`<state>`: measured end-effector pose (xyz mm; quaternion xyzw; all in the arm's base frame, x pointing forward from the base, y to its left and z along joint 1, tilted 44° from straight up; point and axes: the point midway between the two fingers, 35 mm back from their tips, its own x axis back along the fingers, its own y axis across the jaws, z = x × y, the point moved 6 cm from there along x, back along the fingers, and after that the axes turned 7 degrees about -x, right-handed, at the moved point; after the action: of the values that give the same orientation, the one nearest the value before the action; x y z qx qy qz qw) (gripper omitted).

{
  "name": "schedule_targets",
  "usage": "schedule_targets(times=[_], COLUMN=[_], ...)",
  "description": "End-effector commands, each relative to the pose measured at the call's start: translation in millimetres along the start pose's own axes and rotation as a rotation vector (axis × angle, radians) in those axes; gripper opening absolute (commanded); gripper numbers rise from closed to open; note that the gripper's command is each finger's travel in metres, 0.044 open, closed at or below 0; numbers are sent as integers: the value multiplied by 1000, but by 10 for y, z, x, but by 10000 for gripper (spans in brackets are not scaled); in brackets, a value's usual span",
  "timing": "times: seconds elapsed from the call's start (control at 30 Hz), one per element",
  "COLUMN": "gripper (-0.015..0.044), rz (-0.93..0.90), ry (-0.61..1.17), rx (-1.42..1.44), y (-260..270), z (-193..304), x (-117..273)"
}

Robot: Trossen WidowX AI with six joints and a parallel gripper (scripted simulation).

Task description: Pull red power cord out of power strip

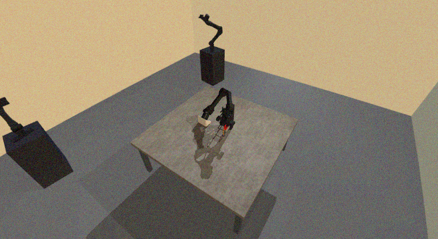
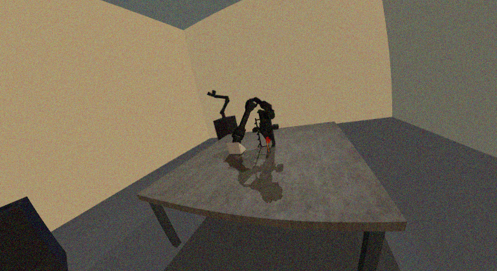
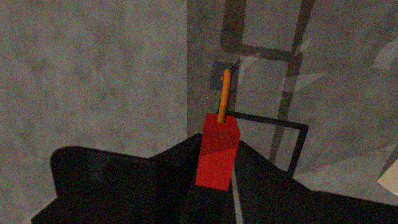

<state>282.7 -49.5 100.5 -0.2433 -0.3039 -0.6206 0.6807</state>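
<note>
Our hand (image 3: 212,185) is clamped on the red plug (image 3: 218,150), far from every edge of the table (image 1: 244,163)

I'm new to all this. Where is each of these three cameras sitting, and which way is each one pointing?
Top: high in the room, looking down at the table and the whole arm.
Exterior: low, off one table corner, looking across the top at the arm side-on.
Wrist: on the arm's hand, looking down past the gripper shut on the red plug, orange cord beyond.
Shared: all show the plug; top and exterior also show the white block.
</note>
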Motion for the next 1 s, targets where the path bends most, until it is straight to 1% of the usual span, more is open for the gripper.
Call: schedule_targets(times=[0.0, 0.37, 0.47, 0.8, 0.9, 0.93, 0.97], gripper=[0, 0, 79, 341, 420, 440, 440], rz=[-4, -5, -6, -6, -6, -6, -6], ry=[-14, -15, -10, -10, -12, -13, -14], rx=[-1, -1, -2, -2, -2, -2, -2], y=[22, 48, 43, 43, 70, 82, 94], z=[-130, -303, -216, -216, -343, -414, -498], x=[13, 23, 23, 23, 56, 73, 93])
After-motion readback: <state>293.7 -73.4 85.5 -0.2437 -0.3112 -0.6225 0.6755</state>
